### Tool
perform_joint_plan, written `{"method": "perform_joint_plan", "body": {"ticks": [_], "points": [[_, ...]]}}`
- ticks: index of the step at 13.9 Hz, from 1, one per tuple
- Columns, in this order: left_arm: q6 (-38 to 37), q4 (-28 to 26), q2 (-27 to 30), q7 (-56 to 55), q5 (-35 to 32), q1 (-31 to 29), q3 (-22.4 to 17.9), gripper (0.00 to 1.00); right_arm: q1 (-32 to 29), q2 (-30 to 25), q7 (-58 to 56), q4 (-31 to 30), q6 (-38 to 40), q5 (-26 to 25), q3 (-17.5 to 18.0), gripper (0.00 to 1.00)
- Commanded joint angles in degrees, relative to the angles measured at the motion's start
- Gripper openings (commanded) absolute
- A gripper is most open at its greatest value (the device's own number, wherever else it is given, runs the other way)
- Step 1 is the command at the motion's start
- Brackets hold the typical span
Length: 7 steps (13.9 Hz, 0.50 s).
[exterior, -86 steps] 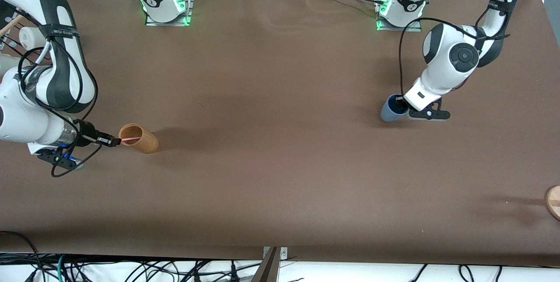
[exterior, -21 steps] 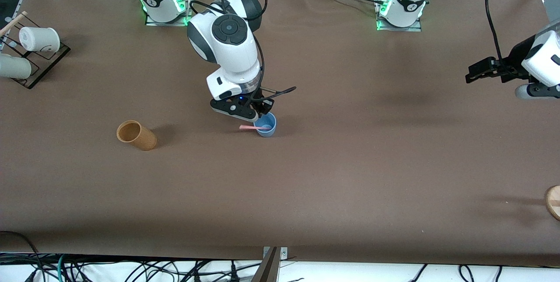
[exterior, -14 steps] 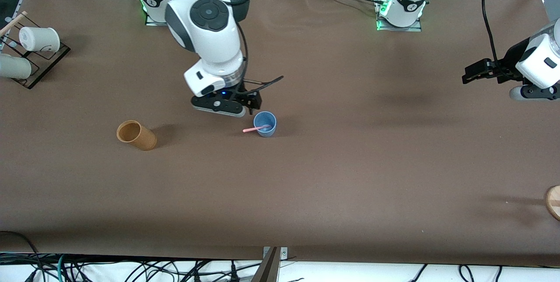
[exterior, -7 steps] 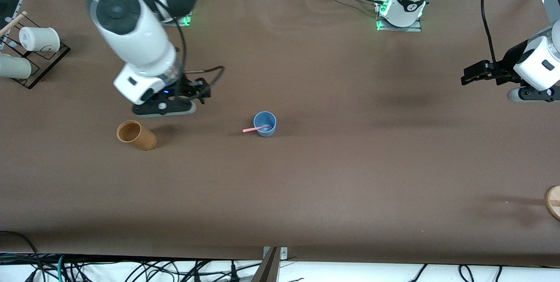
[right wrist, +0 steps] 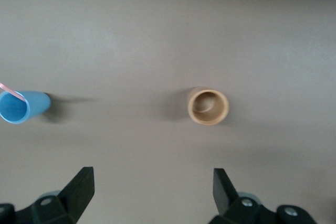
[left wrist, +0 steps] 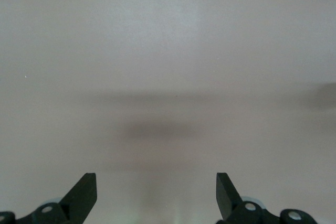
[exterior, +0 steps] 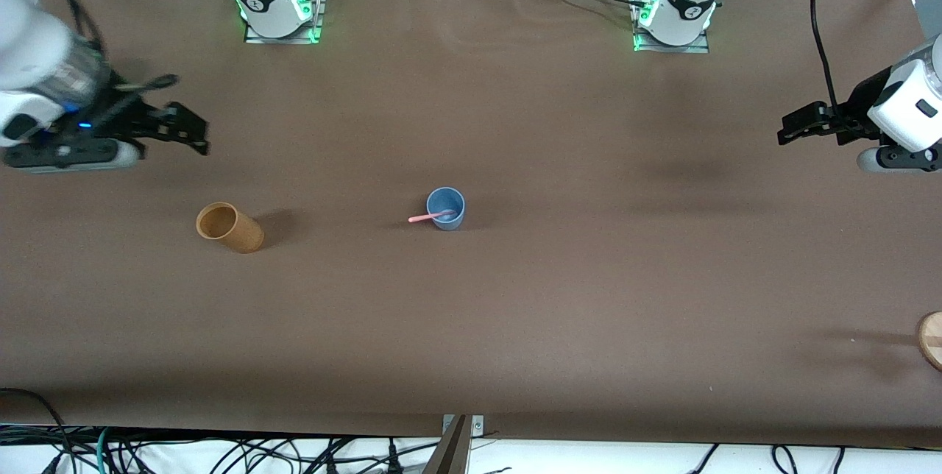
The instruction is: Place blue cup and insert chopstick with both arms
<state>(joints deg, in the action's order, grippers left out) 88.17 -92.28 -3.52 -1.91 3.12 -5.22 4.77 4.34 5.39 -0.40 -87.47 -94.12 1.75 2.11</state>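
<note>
Front view: small matte blue-grey tumbler cup [exterior: 446, 208] upright near the middle of the brown surface [exterior: 559, 297], well apart from every edge, with a thin pale pink chopstick [exterior: 430, 217] leaning inside, its free end sticking out over the rim toward the right arm's end of the surface. Tan-brown cylindrical cup [exterior: 230, 227] toward the right arm's end, slightly nearer the front camera than the blue cup, well apart from it. Round wooden piece [exterior: 931, 340] cut off at the edge at the left arm's end, near the front corner. Right gripper [exterior: 193, 132] up over the surface near the right arm's end, released, grasping nothing. Left gripper [exterior: 793, 128] over the surface near the left arm's end, released, empty. Left wrist view: both black fingers [left wrist: 84, 195] spread wide, only bare surface with soft shadows between them. Right wrist view: fingers [right wrist: 80, 188] spread wide and empty; tan-brown cup seen from above, blue cup at the frame's edge with the pink chopstick across its rim.
</note>
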Motion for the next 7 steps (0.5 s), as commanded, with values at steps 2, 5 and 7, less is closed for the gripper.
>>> {"method": "perform_joint_plan", "body": {"ticks": [2,5,7], "points": [[-0.19,1.66,-0.88,1.12,0.93,-0.14,0.15,1.00,-1.97,-4.06,-7.87,-5.59,0.25,0.18,-0.25,1.00],[-0.19,1.66,-0.88,1.12,0.84,-0.14,0.15,1.00,-0.84,-4.42,-5.94,-6.05,0.43,0.36,-2.46,1.00],[-0.19,1.66,-0.88,1.12,0.84,-0.05,0.15,1.00,0.48,-4.51,-4.79,-6.13,2.52,0.09,-4.39,1.00]]}}
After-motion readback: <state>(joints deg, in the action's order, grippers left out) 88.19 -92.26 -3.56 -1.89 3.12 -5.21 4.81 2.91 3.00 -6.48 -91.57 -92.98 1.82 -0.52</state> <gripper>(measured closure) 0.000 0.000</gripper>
